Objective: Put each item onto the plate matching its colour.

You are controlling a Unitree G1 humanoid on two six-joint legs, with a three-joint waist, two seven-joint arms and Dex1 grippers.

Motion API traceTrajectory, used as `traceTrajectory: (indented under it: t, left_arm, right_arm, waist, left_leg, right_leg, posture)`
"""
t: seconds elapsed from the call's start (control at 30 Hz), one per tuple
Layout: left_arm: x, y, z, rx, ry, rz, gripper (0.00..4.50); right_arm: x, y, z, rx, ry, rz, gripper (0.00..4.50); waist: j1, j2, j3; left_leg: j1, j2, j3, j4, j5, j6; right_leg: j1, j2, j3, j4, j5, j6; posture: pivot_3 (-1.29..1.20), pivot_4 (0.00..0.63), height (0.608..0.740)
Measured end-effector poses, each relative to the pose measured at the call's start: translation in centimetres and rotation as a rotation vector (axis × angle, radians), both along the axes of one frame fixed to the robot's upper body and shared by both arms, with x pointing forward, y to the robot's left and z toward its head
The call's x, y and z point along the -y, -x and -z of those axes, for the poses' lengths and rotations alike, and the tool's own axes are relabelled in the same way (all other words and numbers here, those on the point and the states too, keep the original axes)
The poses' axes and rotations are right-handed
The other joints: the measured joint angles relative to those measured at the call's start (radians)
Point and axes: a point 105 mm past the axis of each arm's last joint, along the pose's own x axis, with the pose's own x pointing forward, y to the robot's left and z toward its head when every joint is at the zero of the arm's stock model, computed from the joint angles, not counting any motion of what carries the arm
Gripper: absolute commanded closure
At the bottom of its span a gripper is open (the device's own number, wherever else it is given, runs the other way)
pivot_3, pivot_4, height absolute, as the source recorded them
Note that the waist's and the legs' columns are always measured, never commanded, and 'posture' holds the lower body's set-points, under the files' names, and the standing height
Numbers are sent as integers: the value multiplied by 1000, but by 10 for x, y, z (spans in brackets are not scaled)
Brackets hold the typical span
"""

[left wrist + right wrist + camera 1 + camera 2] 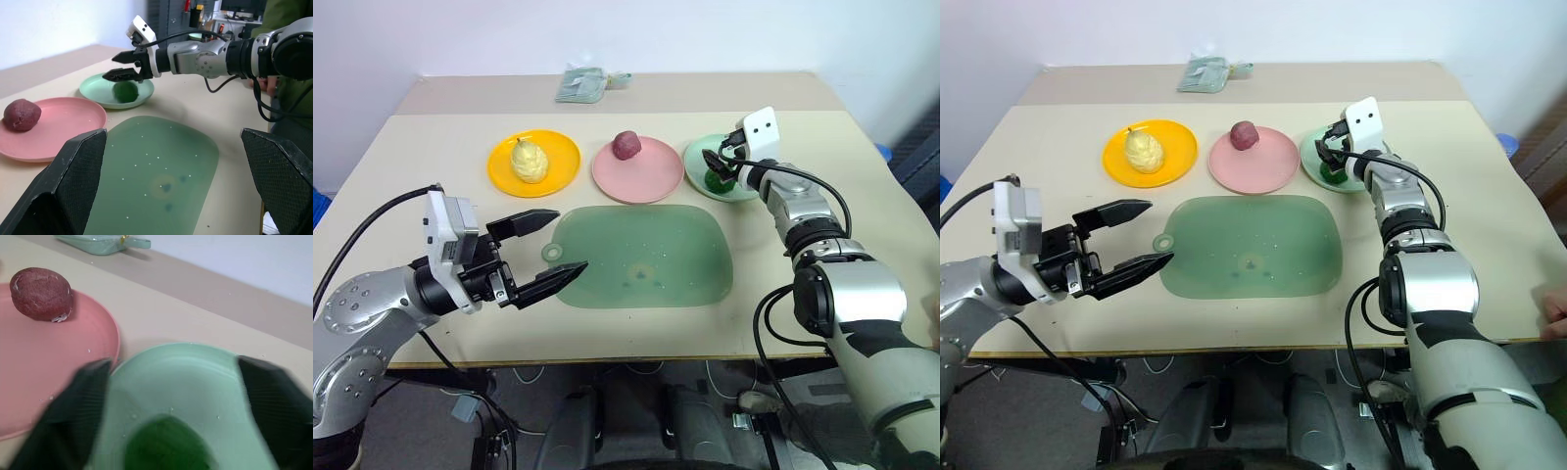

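Observation:
A pale yellow pear (530,160) lies on the yellow-orange plate (564,176). On the pink plate (656,182) sits the dark red-purple item (626,145). The bumpy green ball (125,91) rests on the mint green plate (95,93). My right gripper (120,66) hovers just over the ball, open, its fingers holding nothing. The right wrist view looks down on the same ball (166,445) between the spread fingers (73,416). My left gripper (571,241) is open and empty at the left end of the green mat, well short of the plates.
A large green mat (646,257) with a handle hole lies in front of the plates. A pale green packet (582,84) lies at the table's far edge. A person's hand (1557,308) shows at the table's right edge.

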Motion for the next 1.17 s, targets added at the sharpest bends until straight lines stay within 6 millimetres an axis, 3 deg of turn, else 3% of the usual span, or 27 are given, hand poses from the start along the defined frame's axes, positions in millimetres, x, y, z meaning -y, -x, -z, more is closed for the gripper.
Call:
traceTrajectory:
  t: [0.2,0.33,0.4,0.5,0.63,0.7,0.83,0.97,1.17]
  left_arm:
    - [-3,-1,7,-16,-4,-33,0]
    - [-9,-7,21,-11,-45,-112,0]
    - [-11,-10,26,-14,-34,-140,0]
    - [-19,-14,33,-6,-38,-200,0]
    - [-35,-17,45,-17,-59,-300,0]
    - [-40,-16,47,-14,-63,-332,0]
    - [-48,-13,56,-22,-79,-394,0]
    - [-49,-13,58,-20,-85,-399,0]
    - [-44,-17,54,-5,-84,-375,0]
  right_arm:
    - [-4,3,-6,27,-15,-66,61]
    - [-3,15,-24,99,-14,-220,61]
    - [1,24,-24,119,-13,-275,61]
    - [13,52,0,88,0,-349,61]
    - [39,108,45,-59,-9,-316,61]
    - [48,130,46,-85,-23,-277,61]
    - [66,166,27,-53,2,-179,61]
    - [68,177,32,-86,-7,-142,61]
    - [69,177,32,-83,-14,-125,61]
  waist:
    - [-1,0,0]
    - [4,0,0]
    - [6,0,0]
    - [12,-1,0]
    - [19,1,0]
    - [16,2,0]
    - [11,0,-1]
    - [11,0,-2]
    - [15,0,-2]
  left_leg:
    - [0,0,0,0,0,0]
    - [0,0,0,0,0,0]
    - [1,0,0,0,0,0]
    - [1,0,-1,1,-1,1]
    - [0,0,-1,0,-1,2]
    - [1,1,0,1,-1,2]
    - [2,3,1,1,-1,1]
    - [2,3,2,2,-1,1]
    - [2,3,2,2,-1,2]
  right_leg:
    - [0,0,0,0,0,0]
    - [1,1,0,0,2,3]
    - [2,1,0,-1,2,3]
    - [3,0,0,-1,2,3]
    - [1,-2,0,-1,0,1]
    - [1,-1,1,-1,0,0]
    - [2,-1,1,-2,-3,-4]
    - [2,-1,1,-2,-3,-4]
    - [2,0,1,-2,-3,-4]
  posture:
    - [0,150,740]
    - [0,150,740]
    - [0,150,740]
    - [0,150,740]
    - [0,150,740]
    - [0,150,740]
    - [0,150,740]
    - [0,150,740]
    - [0,150,740]
